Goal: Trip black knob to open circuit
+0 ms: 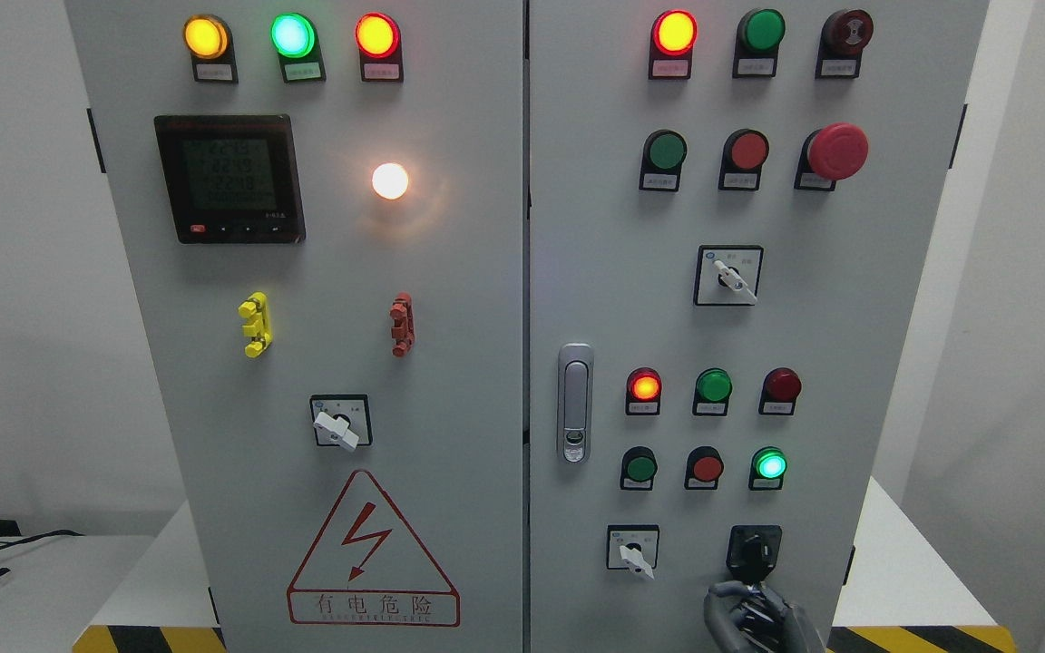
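Right hand (758, 617) just below black knob (754, 548) — white selector (633, 553) to its left.

Lit white lamp (390, 180) beside a dim, barely legible meter (229, 179).

Counts, positions referenced to the door handle (575, 402):
- Lit lamps (206, 36): 7 in total, 4 left of handle and 3 right of it.
- Unlit round lamps or buttons (667, 151): 7, all right of handle.
- Red mushroom button (836, 151): 1, upper right of handle.
- Red-and-black round unit (847, 32): 1, above the mushroom button.
- White-lever selector switches (336, 428): 3, with 1 left of handle and 2 right.
- Black knob (754, 547): 1, lower right of handle.
- Digital meter (229, 178): 1, upper left.
- Clips: 1 yellow clip (256, 324) and 1 red clip (403, 324), both left.
- Warning triangle (372, 553): 1, lower left.
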{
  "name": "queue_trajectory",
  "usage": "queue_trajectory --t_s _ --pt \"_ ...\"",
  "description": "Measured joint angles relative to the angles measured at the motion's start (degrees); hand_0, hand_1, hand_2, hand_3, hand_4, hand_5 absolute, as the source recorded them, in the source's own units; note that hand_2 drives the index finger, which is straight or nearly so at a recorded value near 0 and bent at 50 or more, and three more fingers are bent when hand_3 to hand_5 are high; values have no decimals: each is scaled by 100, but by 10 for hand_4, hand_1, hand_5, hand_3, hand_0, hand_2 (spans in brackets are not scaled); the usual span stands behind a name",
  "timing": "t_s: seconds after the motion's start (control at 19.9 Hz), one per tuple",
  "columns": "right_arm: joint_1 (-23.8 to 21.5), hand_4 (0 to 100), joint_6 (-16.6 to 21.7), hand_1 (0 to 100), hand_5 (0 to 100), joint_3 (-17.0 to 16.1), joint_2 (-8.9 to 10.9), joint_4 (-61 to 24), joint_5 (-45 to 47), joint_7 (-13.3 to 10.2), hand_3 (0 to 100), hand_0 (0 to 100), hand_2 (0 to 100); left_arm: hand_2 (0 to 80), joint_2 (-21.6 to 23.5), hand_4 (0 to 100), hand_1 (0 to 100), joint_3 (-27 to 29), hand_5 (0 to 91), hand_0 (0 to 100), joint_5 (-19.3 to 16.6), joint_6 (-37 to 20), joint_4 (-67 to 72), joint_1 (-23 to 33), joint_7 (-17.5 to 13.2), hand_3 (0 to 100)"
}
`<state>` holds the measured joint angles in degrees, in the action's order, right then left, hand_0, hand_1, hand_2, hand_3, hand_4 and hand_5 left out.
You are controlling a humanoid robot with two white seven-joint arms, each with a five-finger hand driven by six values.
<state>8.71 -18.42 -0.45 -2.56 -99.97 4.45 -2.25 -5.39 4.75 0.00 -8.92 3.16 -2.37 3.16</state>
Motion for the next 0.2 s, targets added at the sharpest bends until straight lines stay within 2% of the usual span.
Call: queue_trajectory --t_s 0.2 --pt "-86 754 9 770 757 -103 56 6 -3 16 831 540 466 0 0 0 389 0 0 120 0 0 0 0 -1 0"
